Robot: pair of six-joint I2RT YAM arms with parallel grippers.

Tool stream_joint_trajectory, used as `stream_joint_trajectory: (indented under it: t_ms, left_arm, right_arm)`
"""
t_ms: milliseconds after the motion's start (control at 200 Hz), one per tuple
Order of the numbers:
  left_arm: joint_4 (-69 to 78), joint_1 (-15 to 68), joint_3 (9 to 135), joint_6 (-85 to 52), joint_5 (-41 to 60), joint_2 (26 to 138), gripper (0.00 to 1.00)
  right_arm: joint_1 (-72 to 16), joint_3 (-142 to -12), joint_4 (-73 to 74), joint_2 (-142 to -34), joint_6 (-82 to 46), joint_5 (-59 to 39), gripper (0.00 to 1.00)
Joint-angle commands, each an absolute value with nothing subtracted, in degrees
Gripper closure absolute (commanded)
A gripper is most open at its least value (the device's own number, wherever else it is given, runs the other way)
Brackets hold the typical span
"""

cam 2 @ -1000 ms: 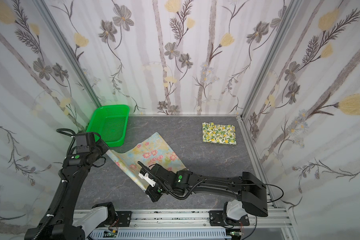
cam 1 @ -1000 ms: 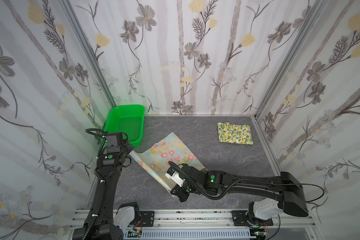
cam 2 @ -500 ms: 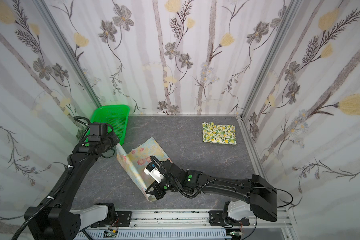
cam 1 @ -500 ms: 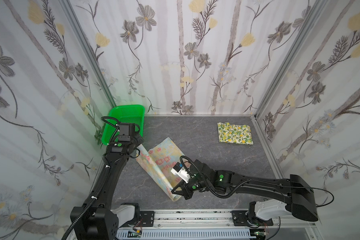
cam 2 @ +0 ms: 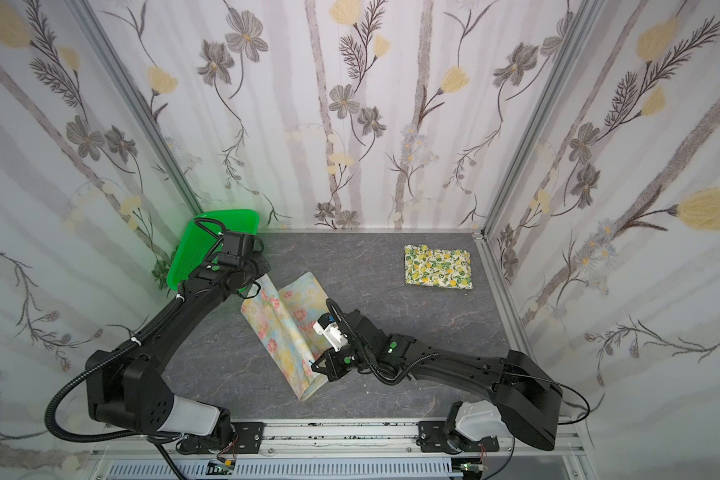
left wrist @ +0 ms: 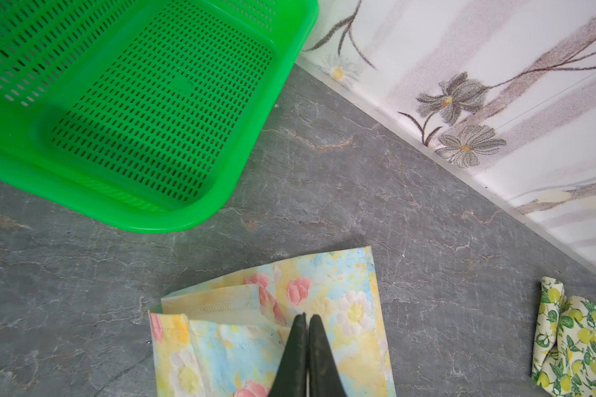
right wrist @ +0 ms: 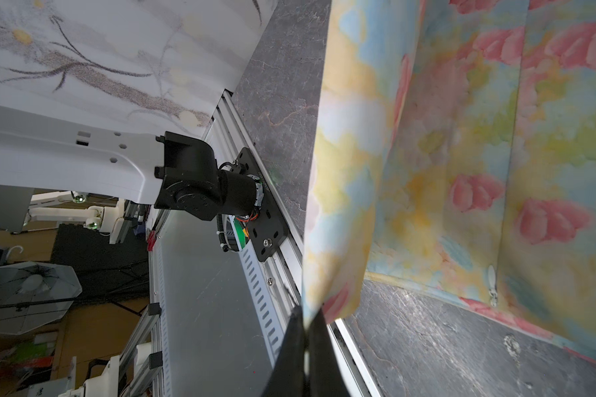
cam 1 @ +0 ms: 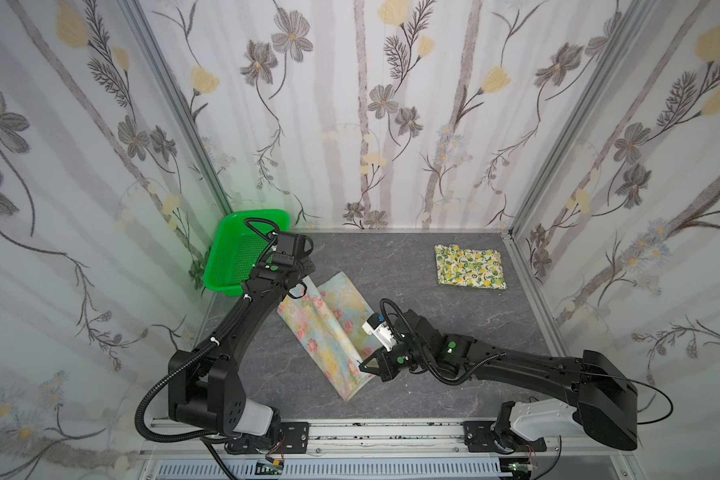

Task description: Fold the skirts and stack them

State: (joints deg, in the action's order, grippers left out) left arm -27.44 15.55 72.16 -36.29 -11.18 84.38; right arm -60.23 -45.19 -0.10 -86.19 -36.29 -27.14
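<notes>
Over on the left half of the grey stone-look tabletop [cam 1: 412,299], I've got the pastel blue-yellow skirt with pink flowers [cam 1: 325,328] pinched at both ends. My left gripper [left wrist: 307,318] is squeezed tight on the far end of it, just beside the basket. My right gripper [right wrist: 307,311] is clamped on the near corner; in the right wrist view you can see the cloth running straight in between the two black fingers [right wrist: 291,343]. The skirt lies as a long strip slanting from the basket toward the front rail, part of it flat on the table and the held edge lifted off it, so it's doubled lengthwise.

Other stuff around: the green perforated basket [cam 1: 225,257] sits in the far left corner against the flowery wallpaper wall [cam 1: 391,124], nothing in it from what the left wrist view shows. My left arm [cam 1: 246,316] and its cable cross in front of the basket's right side in both top views. My right wrist hides a bit of the pastel skirt's right edge too.

The lemon-print skirt [cam 2: 437,266] is folded into a neat rectangle near the far right corner, well apart from the pastel one, nobody touching it.

Past the aluminium rail [right wrist: 255,275], the right wrist view catches a grey studio umbrella [right wrist: 28,295].
</notes>
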Motion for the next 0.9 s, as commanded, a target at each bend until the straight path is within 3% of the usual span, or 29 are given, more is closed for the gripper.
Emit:
stream_joint_trajectory:
  t_ms: [0, 295, 560, 899]
  left_arm:
    - [-24.79, 16.94, 73.74, -37.09, -13.86, 85.93, 1.00]
    - [-24.96, 17.05, 73.06, -36.85, -17.77, 79.36, 1.00]
    - [-26.55, 15.27, 70.62, -35.54, -19.66, 69.58, 1.00]
    - [-28.38, 14.40, 72.57, -35.07, -20.28, 69.01, 1.00]
  right_arm:
    - [-60.03, -45.16, 1.47, -86.00, -36.47, -26.62, 1.00]
    - [-61.48, -46.14, 0.46, -83.67, -36.22, -25.67, 1.00]
    - [-68.74, -50.91, 0.62, -86.69, -36.41, -23.55, 1.00]
    - [-72.10, -54.40, 1.63, -89.56, -36.93, -24.17, 1.00]
